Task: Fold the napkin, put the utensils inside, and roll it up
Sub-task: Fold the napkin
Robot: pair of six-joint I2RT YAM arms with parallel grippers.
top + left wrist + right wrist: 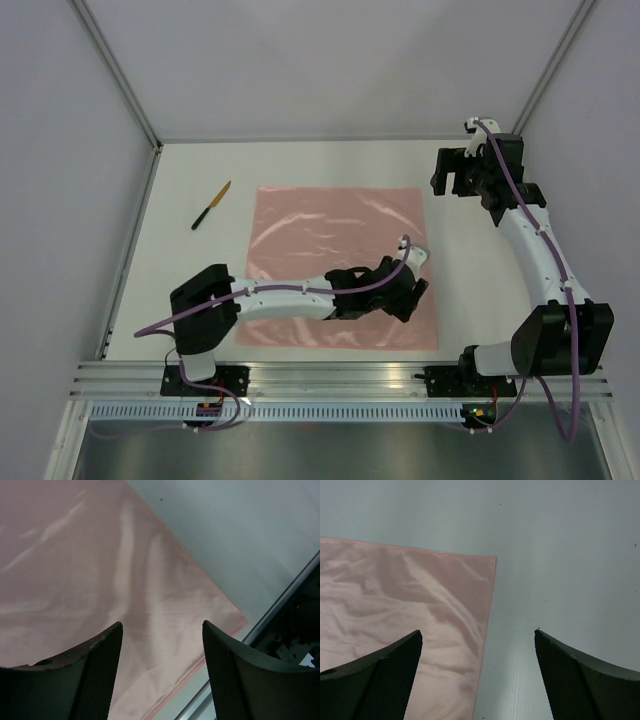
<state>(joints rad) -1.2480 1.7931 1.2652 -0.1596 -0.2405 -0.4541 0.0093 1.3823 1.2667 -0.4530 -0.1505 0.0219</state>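
Observation:
The pink napkin [335, 250] lies flat as a large creased square in the middle of the table. It also shows in the left wrist view [75, 570] and the right wrist view [395, 600]. A knife [211, 205] with a black handle and orange blade lies on the table left of the napkin. My left gripper [412, 293] is open and empty, low over the napkin's near right part [162, 630]. My right gripper [450, 172] is open and empty, raised beyond the napkin's far right corner [479, 637].
The white table [190, 270] has walls at the back and both sides. A metal rail [330, 380] runs along the near edge and shows in the left wrist view [280, 605].

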